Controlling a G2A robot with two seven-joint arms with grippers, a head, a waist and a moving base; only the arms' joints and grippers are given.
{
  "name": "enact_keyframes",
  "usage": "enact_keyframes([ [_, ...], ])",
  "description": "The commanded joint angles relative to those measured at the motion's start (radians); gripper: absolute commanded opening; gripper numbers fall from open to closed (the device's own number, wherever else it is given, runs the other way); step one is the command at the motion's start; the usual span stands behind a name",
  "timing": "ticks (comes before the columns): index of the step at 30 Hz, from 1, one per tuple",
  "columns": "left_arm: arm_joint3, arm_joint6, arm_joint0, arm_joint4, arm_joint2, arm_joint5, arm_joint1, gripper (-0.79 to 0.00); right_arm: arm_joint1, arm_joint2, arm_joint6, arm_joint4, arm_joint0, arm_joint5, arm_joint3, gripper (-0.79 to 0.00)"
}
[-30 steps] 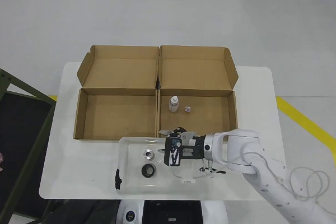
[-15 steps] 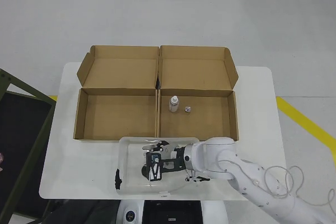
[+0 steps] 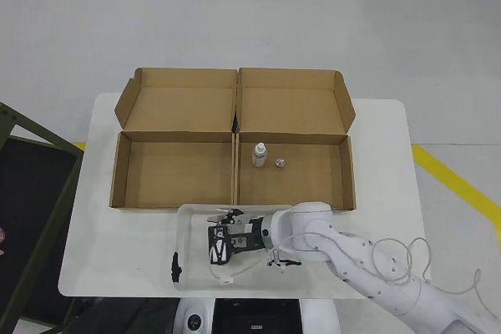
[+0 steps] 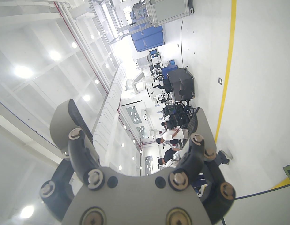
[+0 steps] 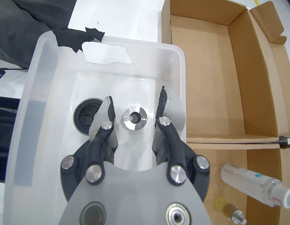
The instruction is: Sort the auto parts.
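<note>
My white table (image 3: 100, 234) carries the left cardboard box (image 3: 174, 174) and the right cardboard box (image 3: 317, 175), touching side by side at twelve o'clock. A clear plastic bin (image 3: 192, 230) sits just beside them at six.

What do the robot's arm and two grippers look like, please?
The right arm is smooth white, with a thin pale cable looping alongside. The right gripper and left gripper have grey metal plates, black linkages, silver screws and black ribbed pads.

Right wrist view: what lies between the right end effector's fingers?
The right wrist view shows a shiny silver metal ring with a centre hole there, on the floor of the clear plastic bin, touching neither finger.
</note>
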Motion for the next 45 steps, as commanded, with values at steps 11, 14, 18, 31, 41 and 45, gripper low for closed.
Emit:
enact_keyframes([
  [11, 0.0, 0.0, 0.0, 0.0, 0.0, 0.0, 0.0, 0.0, -0.018, -0.002, -0.013, -0.014, 0.012, -0.005, 0.063, -0.434],
  [14, 0.0, 0.0, 0.0, 0.0, 0.0, 0.0, 0.0, 0.0, -0.021, 0.0, -0.014, -0.016, 0.015, -0.009, 0.075, -0.434],
  [18, 0.0, 0.0, 0.0, 0.0, 0.0, 0.0, 0.0, 0.0, -0.025, 0.002, -0.016, -0.02, 0.017, -0.013, 0.09, -0.434],
  [31, 0.0, 0.0, 0.0, 0.0, 0.0, 0.0, 0.0, 0.0, -0.04, -0.013, -0.026, -0.037, 0.007, -0.032, 0.132, -0.428],
  [41, 0.0, 0.0, 0.0, 0.0, 0.0, 0.0, 0.0, 0.0, -0.056, -0.021, -0.035, -0.043, 0.018, -0.037, 0.167, -0.425],
  [45, 0.0, 0.0, 0.0, 0.0, 0.0, 0.0, 0.0, 0.0, -0.067, -0.033, -0.037, -0.049, 0.028, -0.036, 0.191, -0.425],
])
